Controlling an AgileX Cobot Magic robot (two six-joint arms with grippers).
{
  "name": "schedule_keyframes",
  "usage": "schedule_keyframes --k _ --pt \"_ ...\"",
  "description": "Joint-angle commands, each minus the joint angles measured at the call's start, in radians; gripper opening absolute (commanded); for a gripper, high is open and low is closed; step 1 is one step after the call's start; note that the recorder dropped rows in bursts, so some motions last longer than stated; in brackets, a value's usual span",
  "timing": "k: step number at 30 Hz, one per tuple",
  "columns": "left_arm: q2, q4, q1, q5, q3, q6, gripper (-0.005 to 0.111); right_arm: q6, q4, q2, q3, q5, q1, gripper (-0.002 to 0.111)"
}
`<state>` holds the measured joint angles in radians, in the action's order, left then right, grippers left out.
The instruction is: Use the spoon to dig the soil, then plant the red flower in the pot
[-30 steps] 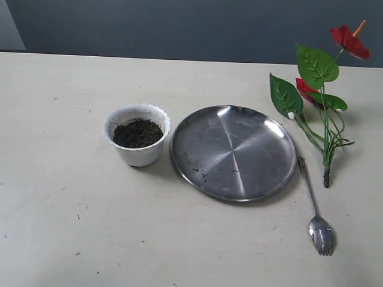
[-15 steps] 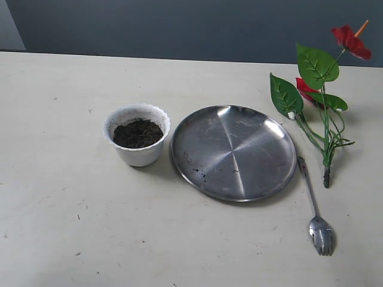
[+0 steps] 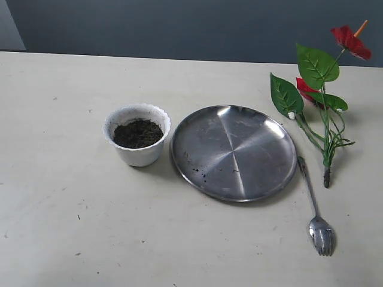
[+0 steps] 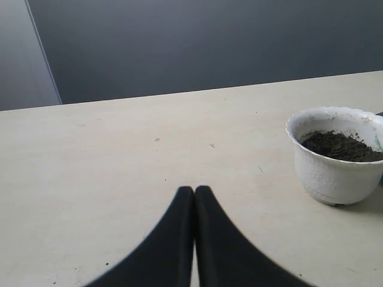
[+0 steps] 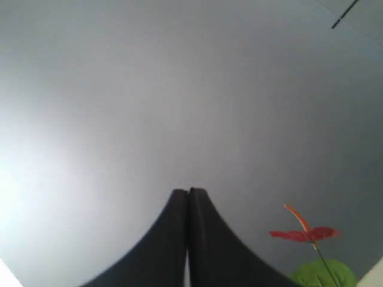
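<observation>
The white pot (image 3: 137, 142) with a scalloped rim stands left of centre, filled with dark soil (image 3: 137, 132). The silver spoon (image 3: 315, 210) lies flat to the right of the steel plate, tined bowl toward the front. The red flower (image 3: 323, 89) lies at the back right, its dark base beside the spoon handle. Neither gripper shows in the exterior view. My left gripper (image 4: 194, 190) is shut and empty above bare table, with the pot (image 4: 338, 156) and its soil (image 4: 341, 145) off to one side. My right gripper (image 5: 188, 192) is shut, empty, facing the grey wall, with a red bloom (image 5: 305, 233) at the frame edge.
A wide round steel plate (image 3: 233, 150) lies between the pot and the spoon, with a few soil crumbs on it. The pale table (image 3: 72, 215) runs back to a dark grey wall (image 3: 179, 27).
</observation>
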<state>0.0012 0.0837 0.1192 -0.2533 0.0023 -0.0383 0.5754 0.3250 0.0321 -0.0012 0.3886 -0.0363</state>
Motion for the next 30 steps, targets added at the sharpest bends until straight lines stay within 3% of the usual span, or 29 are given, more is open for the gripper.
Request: schedule_keyframes --k 1,3,4,6,9,14,20,26,30 --pt "-0.001 0.000 0.005 0.014 -0.002 -0.004 0.001 -0.137 -0.052 0.008 -0.008 0.148 -0.004 -0.001" --pt "-0.001 0.000 0.005 0.014 -0.002 -0.004 0.001 -0.441 -0.058 0.060 -0.108 -0.059 -0.004 -0.001" --pt "-0.001 0.000 0.005 0.014 -0.002 -0.004 0.001 -0.702 -0.058 0.144 -0.209 -0.237 -0.004 -0.001" --pt "-0.001 0.000 0.005 0.014 -0.002 -0.004 0.001 -0.898 -0.053 0.333 -0.366 -0.419 -0.004 -0.001" --pt "-0.001 0.000 0.005 0.014 -0.002 -0.004 0.001 -0.896 -0.053 0.658 -0.576 -0.647 -0.004 -0.001" --pt "-0.001 0.000 0.005 0.014 -0.002 -0.004 0.001 -0.861 -0.020 1.202 -0.900 -1.292 -0.002 -0.001" --pt "-0.001 0.000 0.005 0.014 -0.002 -0.004 0.001 -0.814 0.014 1.501 -0.910 -1.248 0.031 -0.001" --pt "-0.001 0.000 0.005 0.014 -0.002 -0.004 0.001 -0.772 0.009 1.650 -0.910 -1.207 0.171 -0.001" --pt "-0.001 0.000 0.005 0.014 -0.002 -0.004 0.001 -0.613 -0.125 1.700 -0.910 -1.130 0.254 -0.001"
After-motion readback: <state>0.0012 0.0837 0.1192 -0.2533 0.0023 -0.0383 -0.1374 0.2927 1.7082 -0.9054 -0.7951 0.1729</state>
